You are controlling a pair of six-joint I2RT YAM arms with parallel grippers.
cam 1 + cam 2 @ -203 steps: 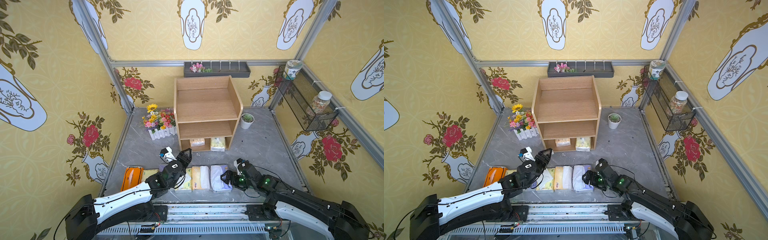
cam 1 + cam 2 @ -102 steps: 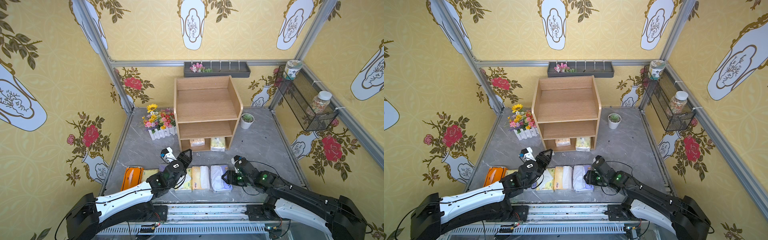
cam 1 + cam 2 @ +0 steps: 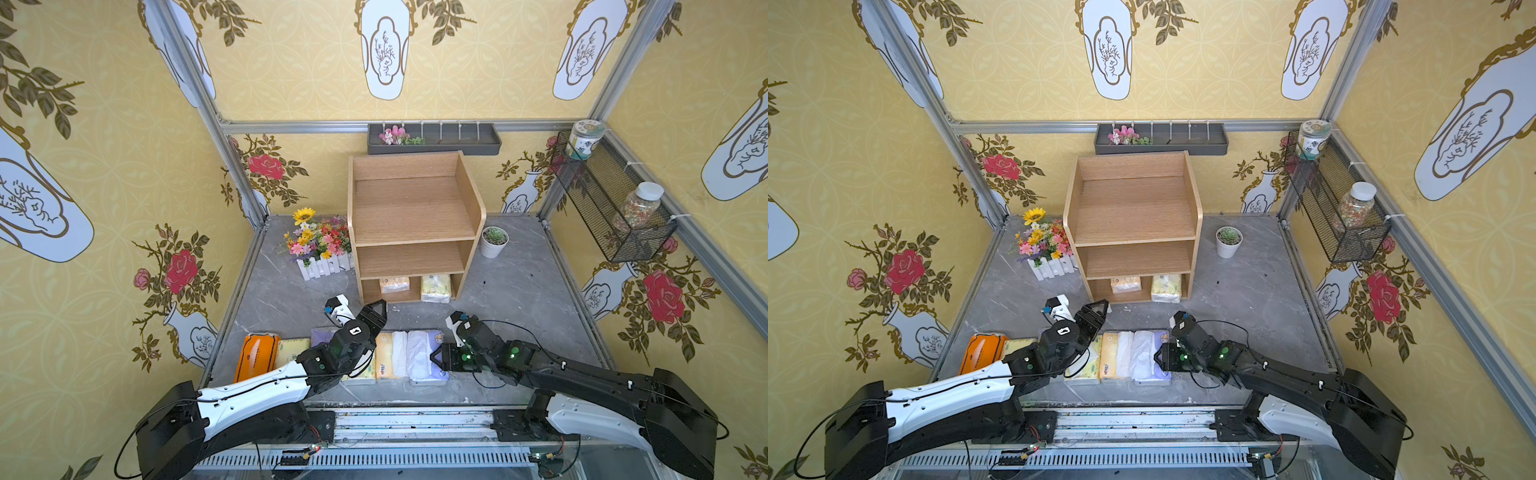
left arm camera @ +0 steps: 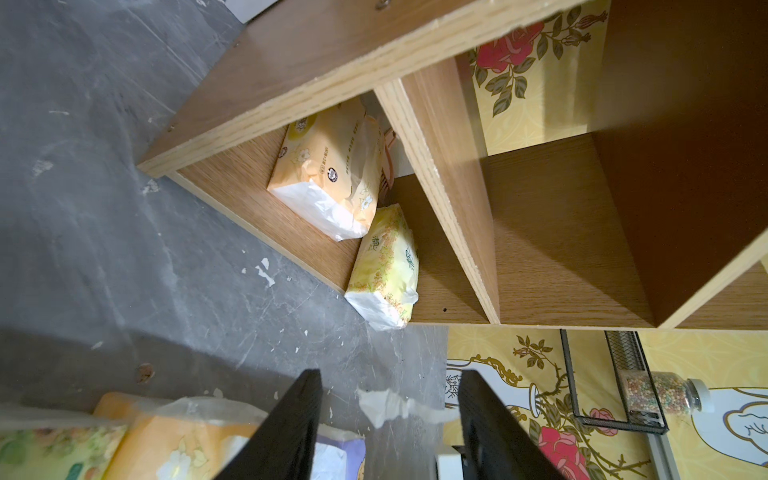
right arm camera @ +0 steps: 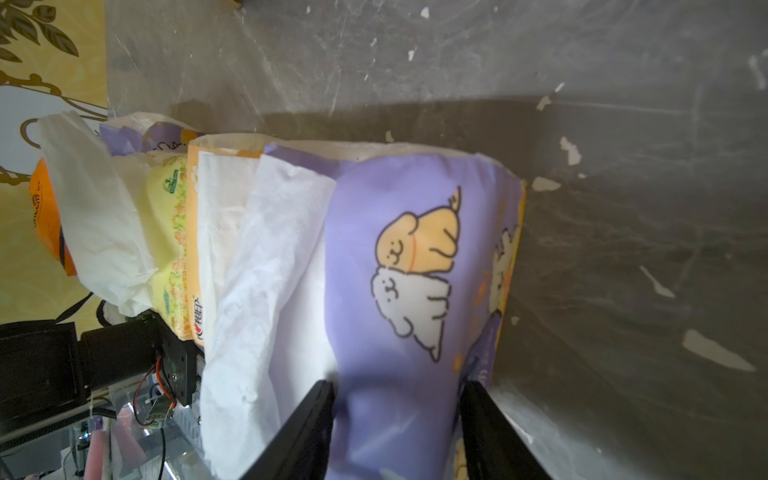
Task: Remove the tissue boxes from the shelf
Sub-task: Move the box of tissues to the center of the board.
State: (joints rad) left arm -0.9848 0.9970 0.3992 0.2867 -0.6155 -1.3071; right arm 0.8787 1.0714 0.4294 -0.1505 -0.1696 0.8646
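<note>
The right jaws are gripping the lavender pack point(image 5: 415, 174) at the table's point(image 3: 519, 291) front edge; the left jaws are hanging open, facing the tan pack point(image 4: 328, 174) and yellow-green pack point(image 4: 386, 266) in the shelf's point(image 3: 411, 216) bottom tier.

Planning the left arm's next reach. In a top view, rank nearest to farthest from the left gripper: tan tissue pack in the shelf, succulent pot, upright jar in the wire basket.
From the left gripper:
1. tan tissue pack, bottom tier of the shelf, just ahead.
2. succulent pot, standing right of the shelf.
3. upright jar, in the wire basket on the right wall.
</note>
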